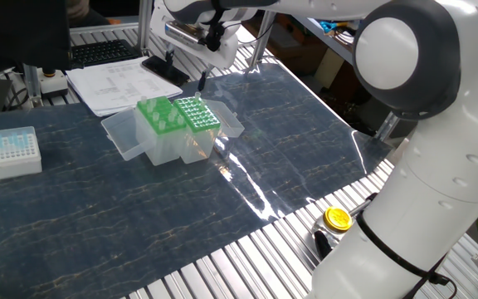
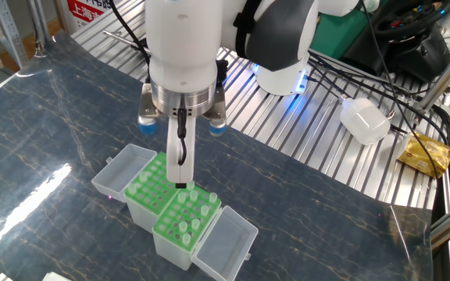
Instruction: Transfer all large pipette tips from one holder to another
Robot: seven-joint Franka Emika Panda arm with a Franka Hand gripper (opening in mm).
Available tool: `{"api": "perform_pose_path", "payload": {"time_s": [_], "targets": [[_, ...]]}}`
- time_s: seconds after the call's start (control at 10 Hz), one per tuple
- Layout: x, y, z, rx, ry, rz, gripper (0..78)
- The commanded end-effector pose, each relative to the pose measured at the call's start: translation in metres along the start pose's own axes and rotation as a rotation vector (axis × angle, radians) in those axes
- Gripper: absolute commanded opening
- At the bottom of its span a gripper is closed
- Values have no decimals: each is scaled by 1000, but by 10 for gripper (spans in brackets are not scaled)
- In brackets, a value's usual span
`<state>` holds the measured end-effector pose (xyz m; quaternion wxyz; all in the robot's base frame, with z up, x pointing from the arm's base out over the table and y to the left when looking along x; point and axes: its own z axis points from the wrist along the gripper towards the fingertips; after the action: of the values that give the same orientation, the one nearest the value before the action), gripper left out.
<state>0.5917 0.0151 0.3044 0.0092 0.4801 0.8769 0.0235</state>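
Two green holders stand side by side with their clear lids folded out: one point(image 2: 148, 187) point(image 1: 159, 116) and the other point(image 2: 186, 221) point(image 1: 199, 114). Several large pipette tips point(image 2: 183, 227) stand upright in the holder nearer the camera in the other fixed view, and a few more show in its neighbour. My gripper point(image 2: 180, 184) point(image 1: 201, 81) hangs straight down over the seam between the two holders, well above their tops. Its fingers stand apart, and I see no tip between them.
A small white box point(image 1: 8, 152) of short bluish tips sits at the mat's far left. Papers point(image 1: 119, 85) lie behind the holders. A yellow cap point(image 1: 337, 218) rests on the metal slats. A white plastic object point(image 2: 364, 120) and cables lie to the right.
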Motion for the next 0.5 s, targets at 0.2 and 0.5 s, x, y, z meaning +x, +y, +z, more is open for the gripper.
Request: {"api": "perform_pose_path", "payload": {"time_s": [0.2, 0.5], "targets": [[-26, -1, 15, 15, -17, -257, 774], [-31, -3, 17, 22, -16, -302, 774]]}}
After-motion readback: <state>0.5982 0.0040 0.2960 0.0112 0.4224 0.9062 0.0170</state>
